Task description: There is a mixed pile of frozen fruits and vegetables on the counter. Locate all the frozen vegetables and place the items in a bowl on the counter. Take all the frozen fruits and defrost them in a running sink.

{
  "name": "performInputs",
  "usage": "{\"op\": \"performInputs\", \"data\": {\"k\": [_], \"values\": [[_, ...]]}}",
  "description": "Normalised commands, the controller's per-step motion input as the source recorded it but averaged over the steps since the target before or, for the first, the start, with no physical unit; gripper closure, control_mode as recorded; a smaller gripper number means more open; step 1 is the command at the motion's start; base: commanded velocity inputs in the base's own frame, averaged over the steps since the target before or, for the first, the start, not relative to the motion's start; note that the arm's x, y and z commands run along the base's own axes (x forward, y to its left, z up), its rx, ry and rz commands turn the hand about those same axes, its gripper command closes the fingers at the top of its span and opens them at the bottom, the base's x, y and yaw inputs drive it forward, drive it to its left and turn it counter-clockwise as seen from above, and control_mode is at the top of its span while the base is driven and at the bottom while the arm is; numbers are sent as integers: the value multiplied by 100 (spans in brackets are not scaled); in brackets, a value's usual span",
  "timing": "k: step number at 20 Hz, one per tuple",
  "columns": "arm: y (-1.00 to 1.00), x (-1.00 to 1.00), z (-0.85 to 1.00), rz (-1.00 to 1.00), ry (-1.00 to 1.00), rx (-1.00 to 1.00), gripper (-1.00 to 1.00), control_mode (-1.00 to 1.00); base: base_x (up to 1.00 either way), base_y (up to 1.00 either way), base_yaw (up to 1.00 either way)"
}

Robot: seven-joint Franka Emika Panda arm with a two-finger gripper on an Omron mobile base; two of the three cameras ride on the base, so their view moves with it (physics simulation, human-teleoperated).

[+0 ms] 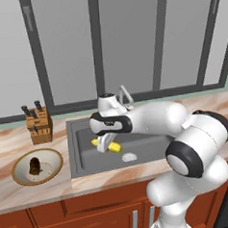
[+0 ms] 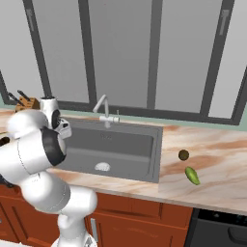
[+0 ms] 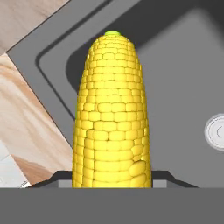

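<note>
My gripper [image 1: 104, 144] is shut on the yellow corn cob [image 1: 112, 146] and holds it over the left part of the dark grey sink [image 1: 85, 159]. In the hand view the corn cob [image 3: 112, 113] stands up between the fingertips, above the sink [image 3: 175, 65] near its corner. The cream bowl [image 1: 49, 156] sits on the counter [image 1: 25, 194] left of the sink, with the dark brown lump [image 1: 35, 165] inside it. Right of the sink [image 2: 120, 144], a small brown ball [image 2: 183, 155] and a green piece [image 2: 192, 175] lie on the counter [image 2: 217, 159].
A wooden knife block [image 1: 39, 125] stands behind the bowl by the wall. The curved silver faucet [image 2: 103, 110] rises at the sink's back edge, and the round drain [image 2: 102, 167] lies on the basin floor. Windows run behind the counter.
</note>
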Motion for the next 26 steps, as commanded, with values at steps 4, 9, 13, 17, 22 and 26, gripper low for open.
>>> {"op": "performInputs", "data": {"k": [4,9,13,17,22,26], "values": [[63,-10,20,16,-3,0,100,-100,0,0,0],[68,0,17,14,0,1,100,-100,0,0,0],[81,1,16,14,0,0,100,-100,0,0,0],[85,6,9,14,0,0,100,-100,0,0,0],[79,10,1,10,0,0,100,-100,0,0,0],[63,18,-7,3,0,0,100,-100,0,0,0]]}}
